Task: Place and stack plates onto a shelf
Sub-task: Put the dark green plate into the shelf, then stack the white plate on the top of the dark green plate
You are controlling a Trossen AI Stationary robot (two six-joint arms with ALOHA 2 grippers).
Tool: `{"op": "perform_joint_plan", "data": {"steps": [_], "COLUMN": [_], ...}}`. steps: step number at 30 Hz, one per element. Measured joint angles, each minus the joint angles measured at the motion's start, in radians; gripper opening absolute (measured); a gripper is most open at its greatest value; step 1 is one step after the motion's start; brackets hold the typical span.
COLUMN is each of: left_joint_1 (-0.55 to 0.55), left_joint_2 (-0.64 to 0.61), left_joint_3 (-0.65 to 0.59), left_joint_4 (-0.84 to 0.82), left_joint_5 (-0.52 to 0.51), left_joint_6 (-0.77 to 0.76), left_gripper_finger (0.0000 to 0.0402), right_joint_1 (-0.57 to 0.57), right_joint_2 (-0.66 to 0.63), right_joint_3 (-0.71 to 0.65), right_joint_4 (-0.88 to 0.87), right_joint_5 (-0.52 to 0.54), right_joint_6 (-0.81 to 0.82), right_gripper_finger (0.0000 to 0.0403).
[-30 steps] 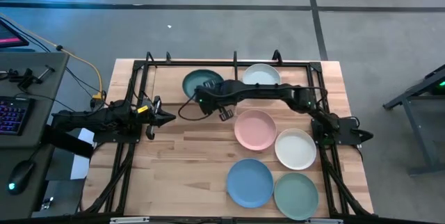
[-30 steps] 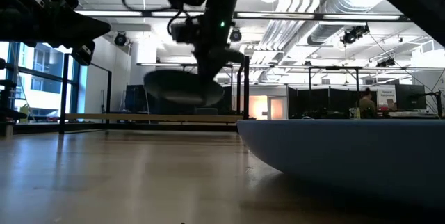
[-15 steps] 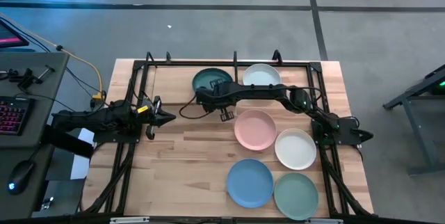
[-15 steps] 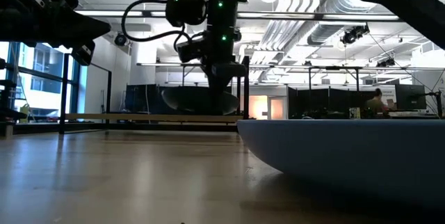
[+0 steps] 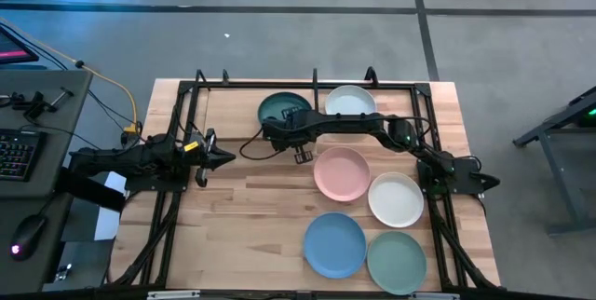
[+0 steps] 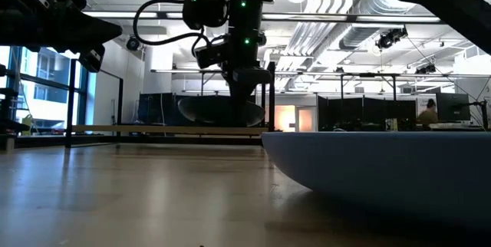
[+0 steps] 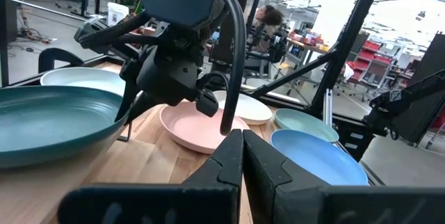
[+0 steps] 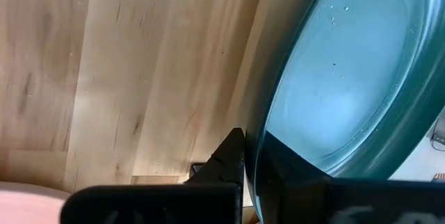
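The right gripper (image 5: 286,119) clamps the round dark green matte plate's (image 5: 277,106) rim; the left gripper (image 5: 223,158) rests closed well apart; no writing is readable.

Dark green plate (image 5: 282,107) now nearer pale mint plate (image 5: 350,101).

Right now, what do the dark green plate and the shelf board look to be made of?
The dark green plate, held at its rim by the right hand, looks like matte plastic or melamine: even colour, thin rim, soft sheen, though glazed ceramic can't be ruled out. The shelf board looks like light wood with visible grain, framed in thin black metal rods.
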Motion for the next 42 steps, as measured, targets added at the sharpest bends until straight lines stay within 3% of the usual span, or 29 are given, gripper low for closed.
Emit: {"op": "perform_joint_plan", "data": {"steps": [6, 14, 19, 22, 28, 31, 36, 42], "left_joint_1": [0.000, 0.000, 0.000, 0.000, 0.000, 0.000, 0.000, 0.000], "left_joint_2": [0.000, 0.000, 0.000, 0.000, 0.000, 0.000, 0.000, 0.000], "left_joint_3": [0.000, 0.000, 0.000, 0.000, 0.000, 0.000, 0.000, 0.000], "left_joint_4": [0.000, 0.000, 0.000, 0.000, 0.000, 0.000, 0.000, 0.000], "left_joint_5": [0.000, 0.000, 0.000, 0.000, 0.000, 0.000, 0.000, 0.000], "left_joint_6": [0.000, 0.000, 0.000, 0.000, 0.000, 0.000, 0.000, 0.000], "left_gripper_finger": [0.0001, 0.0001, 0.0001, 0.0001, 0.0001, 0.0001, 0.0001, 0.0001], "right_joint_1": [-0.003, -0.003, -0.003, -0.003, 0.011, 0.052, 0.168, 0.291], "right_joint_2": [0.000, -0.001, -0.033, -0.060, -0.160, -0.210, -0.358, -0.710], "right_joint_3": [0.000, 0.000, 0.032, 0.094, 0.138, 0.109, -0.110, -0.637], "right_joint_4": [0.000, 0.012, -0.032, -0.065, -0.064, -0.091, -0.130, 0.080], "right_joint_5": [0.030, 0.030, -0.004, -0.093, -0.457, -0.535, -0.550, -0.482], "right_joint_6": [0.003, -0.001, -0.031, 0.015, 0.198, 0.226, 0.243, 0.477], "right_gripper_finger": [0.0019, 0.0111, 0.0146, 0.0153, 0.0154, 0.0154, 0.0154, 0.0154]}}
